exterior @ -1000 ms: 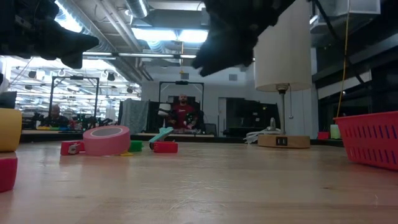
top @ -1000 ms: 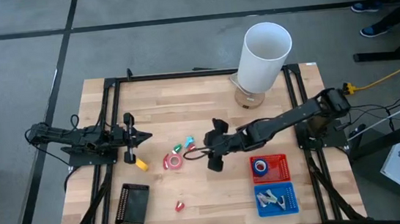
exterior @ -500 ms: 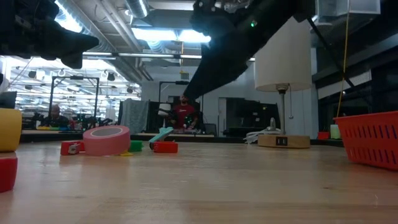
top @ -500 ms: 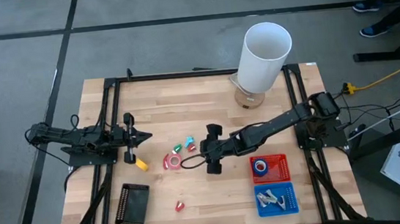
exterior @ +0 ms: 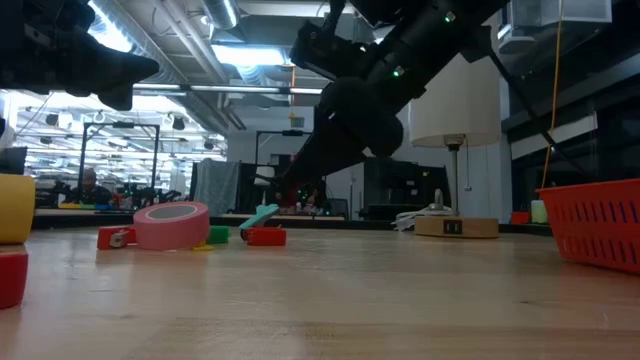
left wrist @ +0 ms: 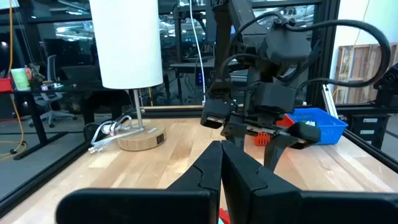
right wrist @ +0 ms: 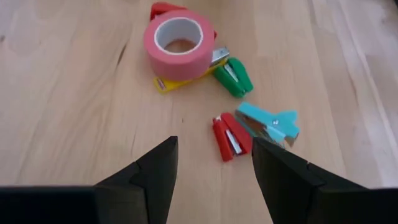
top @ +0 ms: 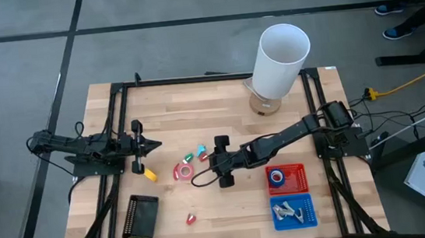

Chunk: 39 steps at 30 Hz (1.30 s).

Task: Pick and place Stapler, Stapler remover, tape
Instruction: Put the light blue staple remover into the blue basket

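Placed: blue tape roll (top: 277,177) in red basket (top: 297,179); metal items (top: 286,212), likely staple removers, in blue basket (top: 307,200), near right.

Outstanding, table centre: pink tape roll (right wrist: 179,40), yellow stapler (right wrist: 166,83) touching it, green stapler (right wrist: 234,76), red stapler (right wrist: 231,135), teal stapler (right wrist: 270,122). Also a yellow piece (top: 150,173) and a red piece (top: 191,218), left.

Right gripper (right wrist: 213,167): released, jaws wide, hovering at the red stapler; nothing held.

Left gripper (top: 156,145): clenched, empty, waiting far left.

Progress: judged partway.

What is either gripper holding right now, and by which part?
Nothing. The right gripper hangs open above the small red stapler, not touching it. The left gripper is shut and empty at the table's left side.
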Available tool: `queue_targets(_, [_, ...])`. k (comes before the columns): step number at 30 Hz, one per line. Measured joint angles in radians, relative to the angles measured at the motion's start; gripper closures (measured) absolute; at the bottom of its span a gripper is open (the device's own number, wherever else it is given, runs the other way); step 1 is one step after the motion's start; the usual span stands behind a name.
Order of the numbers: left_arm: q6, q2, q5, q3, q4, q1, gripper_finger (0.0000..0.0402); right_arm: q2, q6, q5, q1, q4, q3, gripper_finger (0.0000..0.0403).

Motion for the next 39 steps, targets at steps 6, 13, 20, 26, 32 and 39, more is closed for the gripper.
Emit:
queue_targets(6, [0.0, 0.0, 0.0, 0.0, 0.0, 0.0, 0.0398, 0.0, -0.014, -0.001, 0.0, 0.058, 0.0, 0.0198])
queue_targets(13, [0.0, 0.0, 0.0, 0.0, 0.0, 0.0, 0.0398, 0.0, -0.062, -0.001, 0.0, 0.145, 0.0, 0.0198])
queue_targets(20, [0.0, 0.0, 0.0, 0.0, 0.0, 0.0, 0.0398, 0.0, -0.069, -0.05, 0.0, 0.179, 0.0, 0.0198])
queue_targets(26, [0.0, 0.0, 0.0, 0.0, 0.0, 0.0, 0.0398, 0.0, -0.068, -0.05, -0.004, 0.18, 0.0, 0.0198])
queue_targets(32, [0.0, 0.0, 0.0, 0.0, 0.0, 0.0, 0.0398, 0.0, -0.066, -0.051, -0.007, 0.18, 0.0, 0.0198])
queue_targets(39, [0.0, 0.0, 0.0, 0.0, 0.001, 0.0, 0.0398, 0.0, -0.093, -0.031, -0.026, 0.185, 0.0, 0.0198])
